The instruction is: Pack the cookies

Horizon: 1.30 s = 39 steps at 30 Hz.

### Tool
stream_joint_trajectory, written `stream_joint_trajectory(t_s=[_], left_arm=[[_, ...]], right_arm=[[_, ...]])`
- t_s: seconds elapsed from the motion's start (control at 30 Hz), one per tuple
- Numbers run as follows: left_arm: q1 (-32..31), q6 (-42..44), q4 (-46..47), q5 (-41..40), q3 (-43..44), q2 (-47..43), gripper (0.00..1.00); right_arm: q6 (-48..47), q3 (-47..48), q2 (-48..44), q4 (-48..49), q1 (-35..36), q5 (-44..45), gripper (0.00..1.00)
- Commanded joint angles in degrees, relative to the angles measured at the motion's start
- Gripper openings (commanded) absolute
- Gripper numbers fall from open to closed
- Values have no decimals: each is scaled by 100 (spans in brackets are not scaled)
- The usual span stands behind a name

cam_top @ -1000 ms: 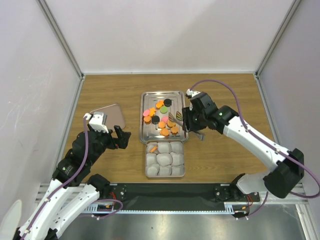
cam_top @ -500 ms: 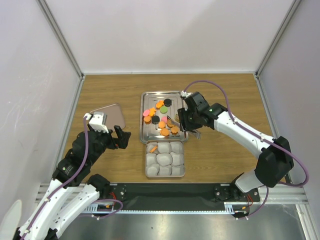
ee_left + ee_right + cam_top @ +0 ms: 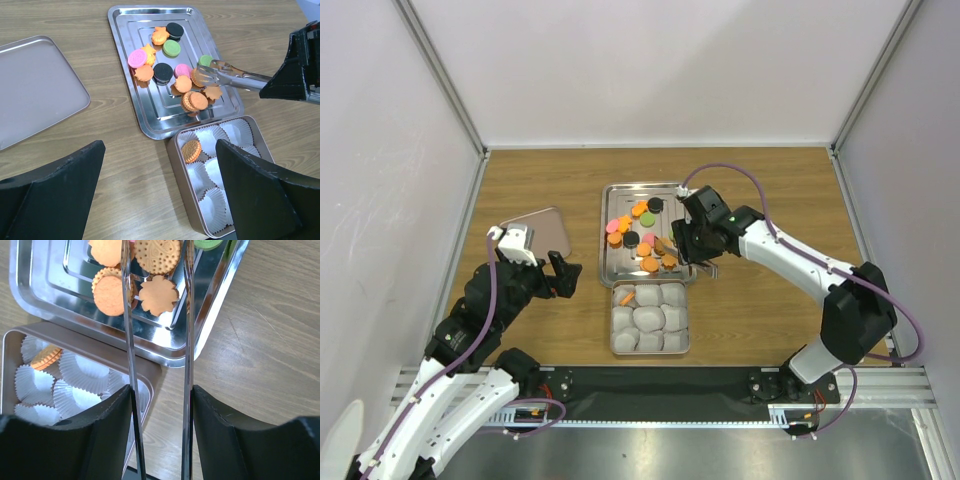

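Top view: the cookies [image 3: 640, 232] lie scattered on the steel tray [image 3: 642, 187] mid-table, in orange, black, green and pink. At the tray's 6 o'clock sits a tin [image 3: 650, 352] of paper cups [image 3: 660, 320], right up against the rim, with one orange cookie [image 3: 628, 297] already in its 11 o'clock cup. The right gripper [image 3: 690, 247] is at the tray's 4 o'clock edge, clamped on tongs [image 3: 670, 243]. The tips seem to reach the orange pile, though contact is hard to judge from up here. The left gripper [image 3: 567, 273] hangs out at the tray's 8 o'clock, near a lid [image 3: 545, 230].

Left wrist: its fingers [image 3: 55, 195] are spread wide with nothing between them. The tongs come in from 3 o'clock.

Right wrist: both fingers [image 3: 100, 430] squeeze the tong arms, which run apart toward 12 o'clock, a flower-shaped cookie [image 3: 158, 295] lying between them on the tray.
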Motion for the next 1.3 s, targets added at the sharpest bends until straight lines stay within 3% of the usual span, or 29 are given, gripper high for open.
stream_joint_trajectory(t_s=[0.0,0.87,1.27], left_arm=[[-40,-35,123,-94,4,8,100],[-40,-44,132,-103,4,17,100],[-48,-44,123,-102,4,17,100]], right_arm=[[-91,109,72,244,-5,122,55],[-171,364,415,138,249,386,55],[-206,592,73,-134,197,579,33]])
